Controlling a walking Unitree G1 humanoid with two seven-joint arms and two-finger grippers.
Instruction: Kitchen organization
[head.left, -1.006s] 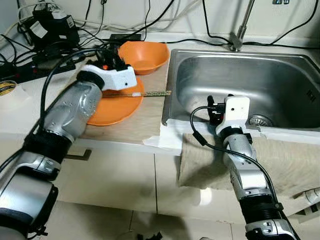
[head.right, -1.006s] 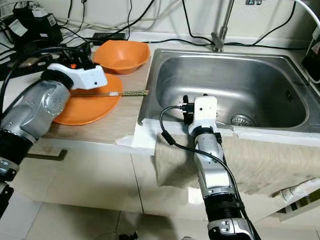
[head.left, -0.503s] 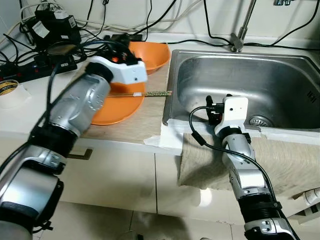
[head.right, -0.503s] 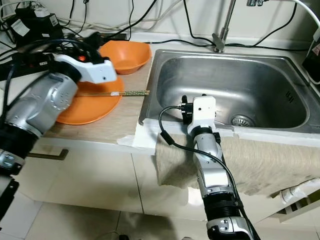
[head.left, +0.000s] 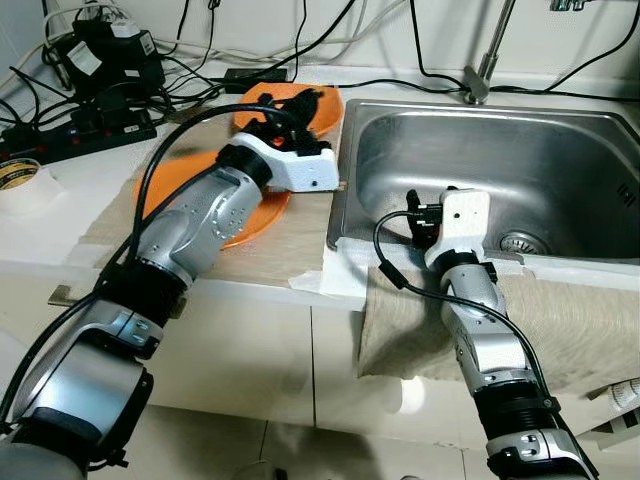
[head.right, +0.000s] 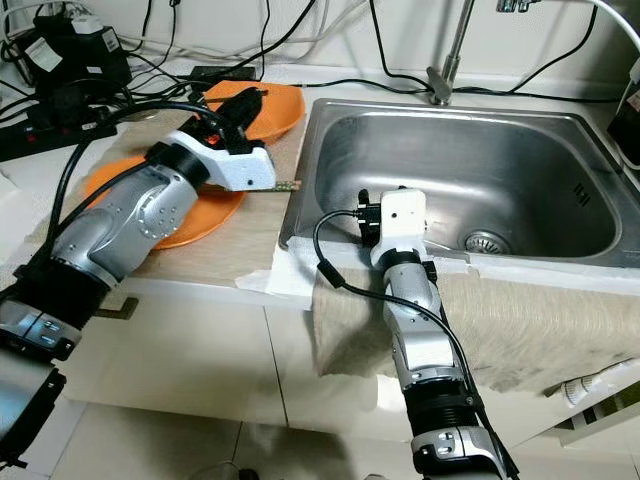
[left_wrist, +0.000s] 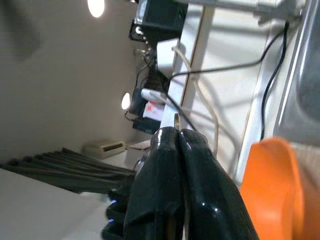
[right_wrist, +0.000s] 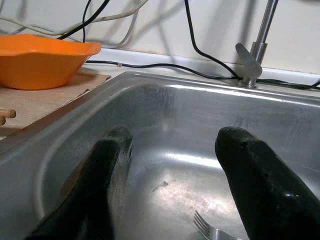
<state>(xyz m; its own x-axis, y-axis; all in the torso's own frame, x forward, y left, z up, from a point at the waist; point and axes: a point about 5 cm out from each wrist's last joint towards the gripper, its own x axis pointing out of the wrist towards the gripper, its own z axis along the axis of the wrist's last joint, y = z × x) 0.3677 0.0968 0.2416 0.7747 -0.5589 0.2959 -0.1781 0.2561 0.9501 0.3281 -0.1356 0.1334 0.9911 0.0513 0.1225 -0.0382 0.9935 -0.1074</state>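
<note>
The robot's left gripper (left_wrist: 176, 145) was pressed together on a spoon, its tip showing between the black fingers, and hovered above the orange bowl (head.left: 315, 108) at the back of the counter, with the orange plate (head.left: 255, 215) below the forearm and the sink (head.left: 560, 150) just beside it on the far side from the cables. A chopstick's patterned end (head.right: 291, 184) poked out under the white wrist housing toward the sink rim. The right gripper (right_wrist: 172, 180) was spread wide, resting at the sink's front edge and looking into the basin, where a fork (right_wrist: 210, 231) lay on the bottom just ahead of its fingers. To place the spoon well, the left gripper would likely need to keep its pinch firm and level so the spoon cannot pivot, and clear the bowl's rim before lowering. Open room lay over the basin; behind the bowl, black cables (head.left: 300, 60) and a power strip (head.left: 85, 125) crowded the wall side
</note>
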